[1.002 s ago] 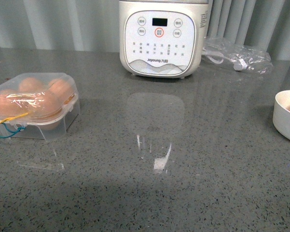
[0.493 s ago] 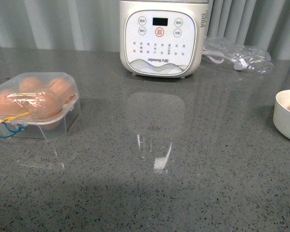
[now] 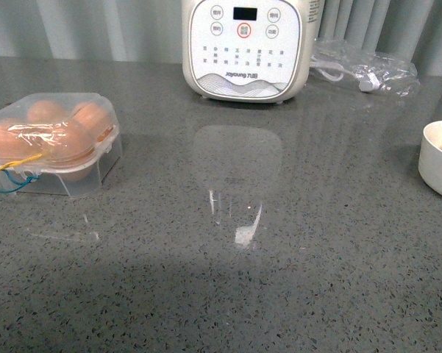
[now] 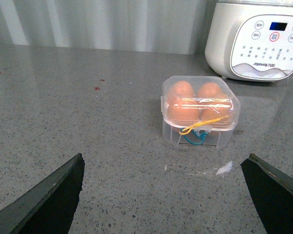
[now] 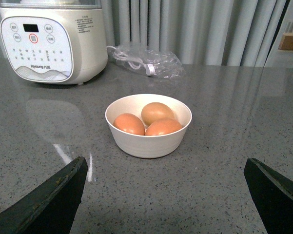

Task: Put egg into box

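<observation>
The box (image 3: 51,143) is a small clear plastic case at the table's left, lid down, with several brown eggs inside and a blue-yellow cord at its front. In the left wrist view the box (image 4: 199,109) lies ahead of my left gripper (image 4: 165,163), which is open, empty and well short of it. Three brown eggs lie in a white bowl (image 5: 148,141); the topmost egg (image 5: 156,112) rests behind the other two. My right gripper (image 5: 165,163) is open and empty, a little short of the bowl. Neither gripper shows in the front view.
A white electric cooker (image 3: 243,48) stands at the back middle of the grey stone table. A clear plastic bag with a cable (image 3: 364,70) lies to its right. The bowl (image 3: 435,169) sits at the right edge of the front view.
Everything sits slightly higher in the front view than before, so the view has tipped down a little. Nothing on the table has moved.
</observation>
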Robot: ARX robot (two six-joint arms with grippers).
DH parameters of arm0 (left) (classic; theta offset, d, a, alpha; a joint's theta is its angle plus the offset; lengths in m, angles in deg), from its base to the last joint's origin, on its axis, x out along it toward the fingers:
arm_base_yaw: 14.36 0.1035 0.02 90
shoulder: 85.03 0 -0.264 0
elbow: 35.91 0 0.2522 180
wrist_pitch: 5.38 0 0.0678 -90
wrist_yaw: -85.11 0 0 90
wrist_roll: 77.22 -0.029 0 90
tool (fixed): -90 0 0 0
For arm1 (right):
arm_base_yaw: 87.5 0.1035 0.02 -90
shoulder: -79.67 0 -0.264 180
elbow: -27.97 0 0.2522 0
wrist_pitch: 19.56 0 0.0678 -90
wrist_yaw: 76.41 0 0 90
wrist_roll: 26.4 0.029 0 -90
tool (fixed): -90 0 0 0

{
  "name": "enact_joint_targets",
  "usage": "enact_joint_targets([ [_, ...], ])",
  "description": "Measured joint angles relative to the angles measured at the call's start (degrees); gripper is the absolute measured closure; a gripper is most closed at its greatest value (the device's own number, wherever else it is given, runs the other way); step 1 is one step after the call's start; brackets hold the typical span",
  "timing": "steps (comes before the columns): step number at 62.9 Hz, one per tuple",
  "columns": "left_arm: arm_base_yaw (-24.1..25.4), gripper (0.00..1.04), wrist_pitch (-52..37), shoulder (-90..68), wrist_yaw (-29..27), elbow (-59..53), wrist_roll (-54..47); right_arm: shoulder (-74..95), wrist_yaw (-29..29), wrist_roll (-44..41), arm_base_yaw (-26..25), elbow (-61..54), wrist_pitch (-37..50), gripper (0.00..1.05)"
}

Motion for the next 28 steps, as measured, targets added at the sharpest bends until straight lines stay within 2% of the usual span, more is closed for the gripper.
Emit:
enact_joint_targets([
  [28,0.00,0.07,0.00,0.00,0.00,0.00,0.00,0.00,0.00,0.00,0.00,0.00,0.00,0.07],
])
